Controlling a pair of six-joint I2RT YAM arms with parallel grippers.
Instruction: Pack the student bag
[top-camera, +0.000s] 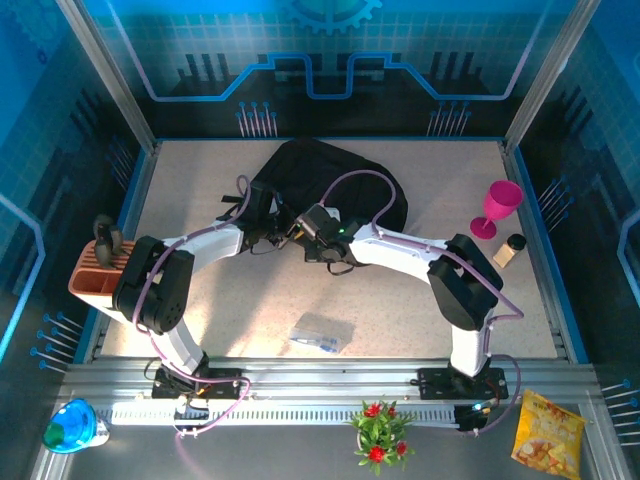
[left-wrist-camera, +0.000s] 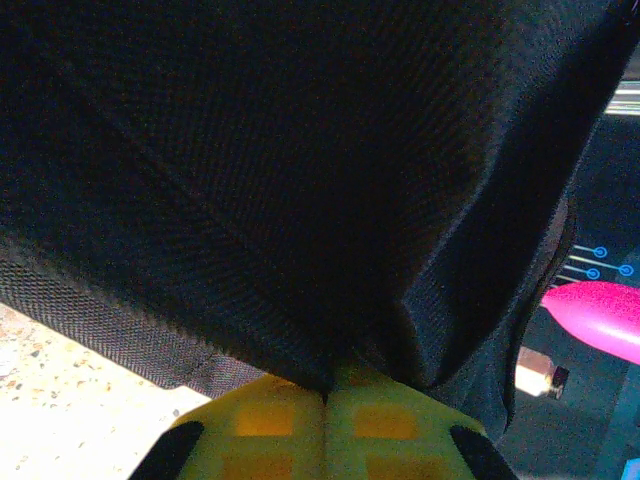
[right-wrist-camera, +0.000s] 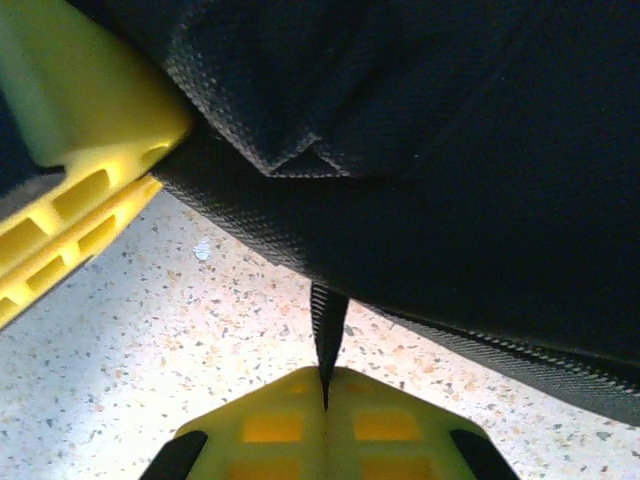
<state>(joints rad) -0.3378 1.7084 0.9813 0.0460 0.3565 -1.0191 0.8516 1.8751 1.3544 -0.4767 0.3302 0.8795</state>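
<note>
The student bag (top-camera: 335, 180), a large soft black backpack, lies at the back middle of the table. Both grippers meet at its near-left edge. In the left wrist view, black bag fabric (left-wrist-camera: 300, 150) bunches down into my left gripper (left-wrist-camera: 326, 388), whose yellow fingers are shut on a fold of it. My right gripper (right-wrist-camera: 325, 385) is shut on a thin black webbing strap (right-wrist-camera: 328, 325) hanging from the bag's lower hem (right-wrist-camera: 450, 150). From above, the left gripper (top-camera: 272, 232) and right gripper (top-camera: 300, 228) sit close together.
A pink goblet (top-camera: 500, 206) and a small dark-lidded jar (top-camera: 510, 250) stand at the right. An orange-brown holder (top-camera: 95, 272) sits at the left edge. A clear plastic packet (top-camera: 320, 332) lies near the front. The left gripper's yellow fingers (right-wrist-camera: 70, 200) show close beside the right gripper.
</note>
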